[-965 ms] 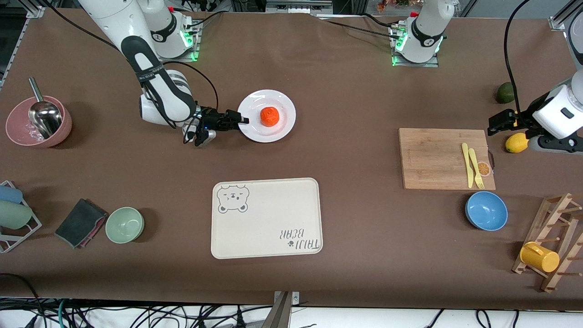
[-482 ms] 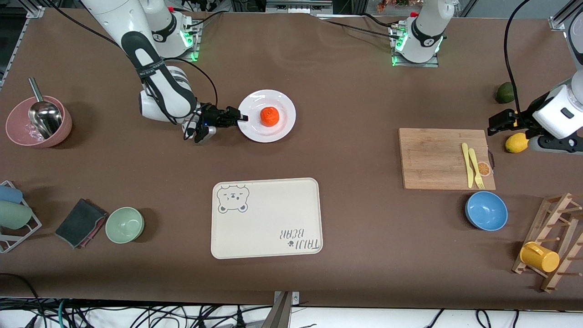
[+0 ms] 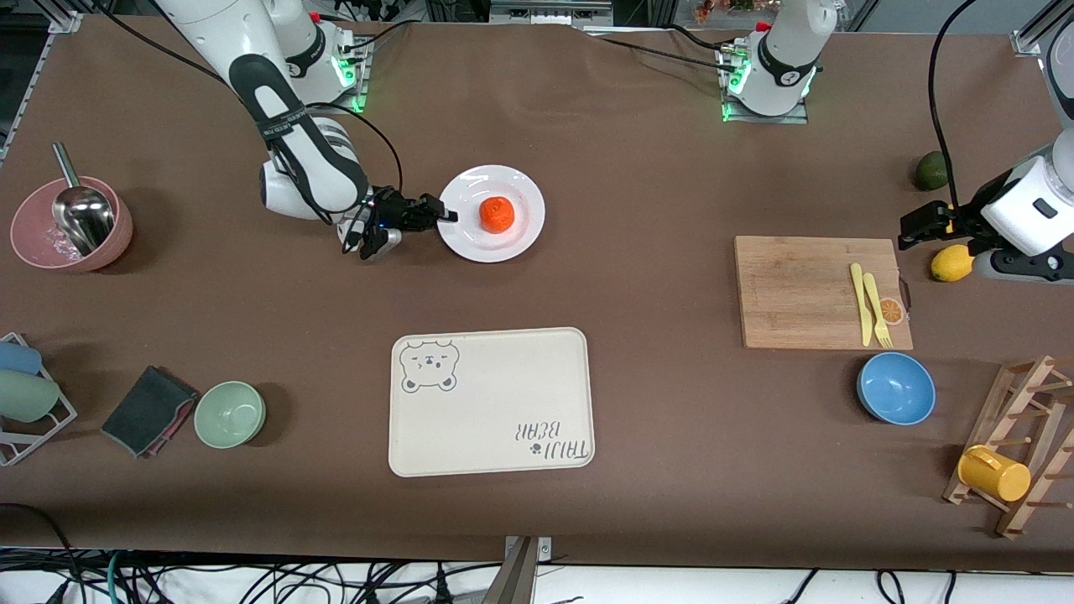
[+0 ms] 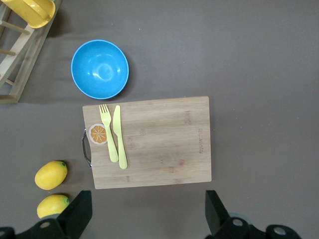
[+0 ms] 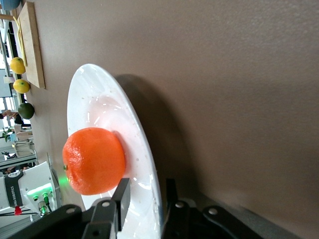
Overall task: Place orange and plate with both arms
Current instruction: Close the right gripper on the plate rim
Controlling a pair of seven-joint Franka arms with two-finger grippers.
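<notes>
While the right gripper (image 3: 443,216) sits at the rim of the plate (image 3: 512,239), on the side toward the right arm's end of the table, the step in hand looks like securing a pinch on that rim. In the right wrist view one finger (image 5: 122,196) lies over the rim and the other under it, so the jaws straddle the plate's edge with the gap between them narrow; whether they already bear firmly on the china is hard to say from this angle. The orange (image 3: 496,213) rests on the plate near its middle, close to the upper finger.

To do this well, I judge the grip should be fully closed before any lift, since a shallow plate held by one edge tends to tip. The lift should be slow and level, or the orange may roll off. Keeping the upper finger clear of the fruit matters too.

The left gripper (image 4: 144,211) waits with its jaws spread wide and nothing between them, over the table just beside the wooden cutting board (image 3: 805,289), toward the left arm's end, near the lemons (image 4: 51,174). The cream tray (image 3: 495,394) lies nearer the front camera than the plate.
</notes>
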